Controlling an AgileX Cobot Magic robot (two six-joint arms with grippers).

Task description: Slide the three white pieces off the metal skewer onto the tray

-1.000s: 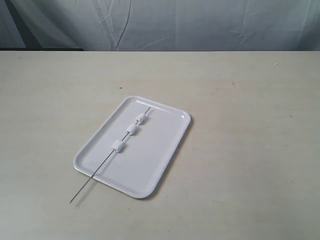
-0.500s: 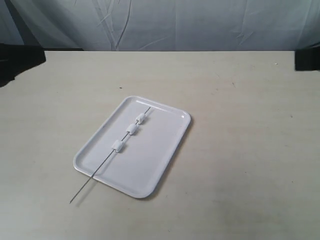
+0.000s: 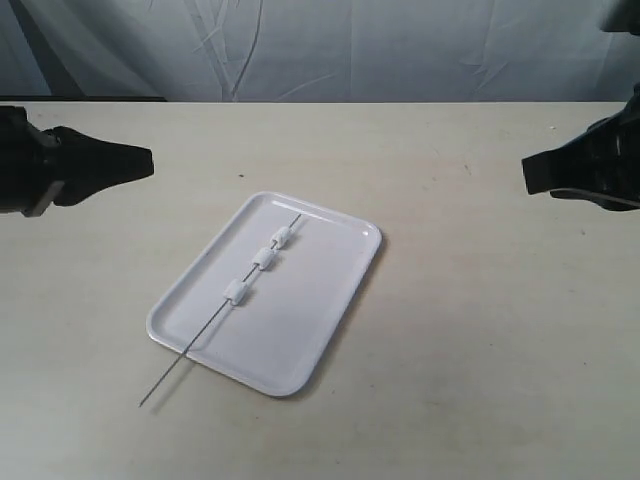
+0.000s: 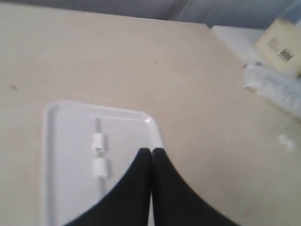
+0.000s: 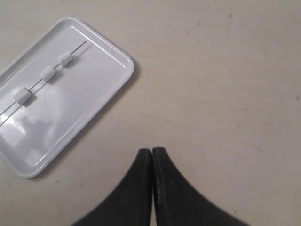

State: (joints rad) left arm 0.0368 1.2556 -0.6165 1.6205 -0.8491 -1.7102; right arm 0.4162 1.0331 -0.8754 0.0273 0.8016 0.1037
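Tray: the glossy white rectangular tray (image 3: 290, 335) lay slantwise at the centre of the frame on the pale beige counter (image 3: 480, 330).
Skewer: the thin grey metal skewer (image 3: 207, 326) lay lengthwise on the tray. Its lower-left end jutted past the rim over the counter, and I judged that a free end to grip.
Pieces: the three small white chunky pieces (image 3: 262, 258) sat threaded in a row above the tray floor, so I expected them to land inside once pushed off.
Left: my black left end effector (image 3: 148, 160) hung at the left edge, fingers pressed together, empty and well apart from the tray.
Right: my black right end effector (image 3: 526, 173) hung at the right edge, likewise pressed together and empty.
Change: a second before, neither arm showed. Half a second before, only dark slivers showed at both edges, and both had since come further in. Tray, skewer and pieces had not moved.
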